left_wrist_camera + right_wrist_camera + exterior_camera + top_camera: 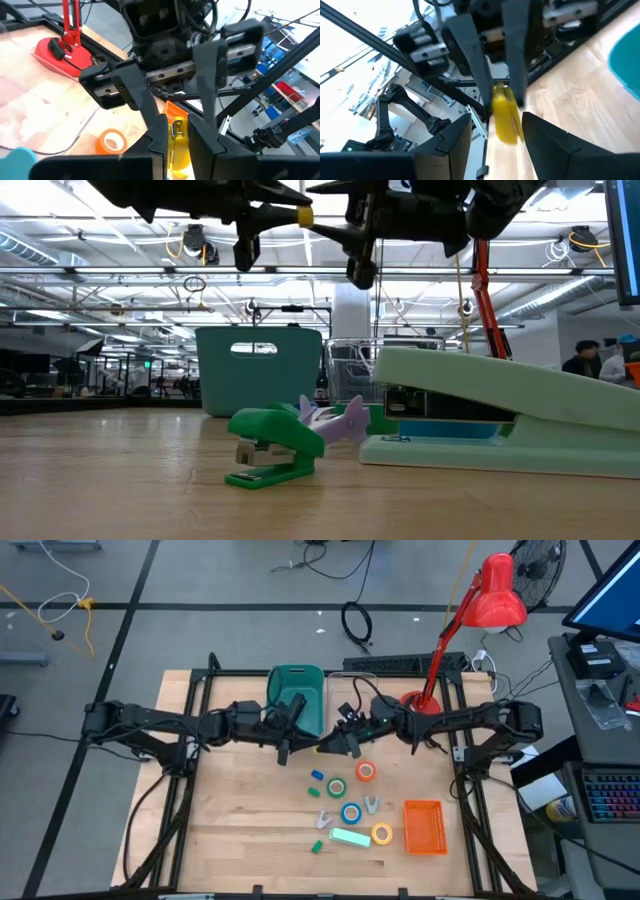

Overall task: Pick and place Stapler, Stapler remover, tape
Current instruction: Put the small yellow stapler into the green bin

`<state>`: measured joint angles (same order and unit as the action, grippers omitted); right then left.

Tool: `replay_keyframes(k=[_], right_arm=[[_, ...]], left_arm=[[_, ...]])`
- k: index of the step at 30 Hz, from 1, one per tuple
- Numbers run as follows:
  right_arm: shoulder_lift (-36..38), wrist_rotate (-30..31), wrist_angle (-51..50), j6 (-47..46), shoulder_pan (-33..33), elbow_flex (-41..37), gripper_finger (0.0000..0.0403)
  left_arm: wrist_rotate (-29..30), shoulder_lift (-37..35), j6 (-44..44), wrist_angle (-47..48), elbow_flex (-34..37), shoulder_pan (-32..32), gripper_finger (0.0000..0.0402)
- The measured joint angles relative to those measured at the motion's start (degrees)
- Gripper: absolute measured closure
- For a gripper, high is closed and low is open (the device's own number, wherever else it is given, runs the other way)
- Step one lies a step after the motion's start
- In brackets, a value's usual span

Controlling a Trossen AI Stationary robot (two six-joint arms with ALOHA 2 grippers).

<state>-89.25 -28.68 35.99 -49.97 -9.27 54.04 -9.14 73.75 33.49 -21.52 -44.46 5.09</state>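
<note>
Jaws of the left gripper (176,131) pinch a small yellow piece (305,217) in mid-air over the table's centre, while the right gripper (497,120), nose to nose with it, has its jaws spread either side of that piece without touching it. This looks like a hand-over, with placing next: the left arm would need to carry the piece to a container.

On the table (240,830), a mint stapler (350,837) lies at 6 o'clock with an orange basket (424,827), nothing showing in it, at 4 o'clock. The yellow (382,833), blue (350,812), green (336,786) and orange tape (366,772) lie between them and the centre. A teal bin (297,690) stands at 12 o'clock, contents unseen.
</note>
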Motion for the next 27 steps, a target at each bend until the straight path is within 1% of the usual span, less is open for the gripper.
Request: replay_keyframes(k=[3, 9, 15, 20, 23, 27], right_arm=[[0.0, -0.2, -1.71, 0.86, -0.81, 0.0, 0.0231], [0.0, -3.63, -5.18, 1.2, -2.33, 0.0, 0.0231], [-0.02, -9.25, -4.87, 1.2, -3.11, -0.04, 0.0231], [-0.02, -12.29, -4.15, -0.34, -3.49, -0.04, 0.0231], [-0.02, -13.4, -4.14, -0.96, -3.57, -0.04, 0.0231], [-0.02, -13.61, -3.72, -1.68, -3.57, -0.04, 0.0231]], left_arm=[[0.11, -1.04, -0.68, -0.01, -0.01, 0.76, 0.0356], [1.21, -4.97, -2.95, 7.08, -0.01, 3.54, 0.0356], [1.74, -5.2, -5.92, 11.8, -0.01, 10.14, 0.0356], [2.27, -2.76, -7.75, 15.67, 0.09, 17.13, 0.0356], [2.15, -0.97, -7.59, 14.31, -0.08, 20.92, 0.0356], [-0.12, 2.52, -5.23, 15.24, -0.16, 23.75, 0.0356]])
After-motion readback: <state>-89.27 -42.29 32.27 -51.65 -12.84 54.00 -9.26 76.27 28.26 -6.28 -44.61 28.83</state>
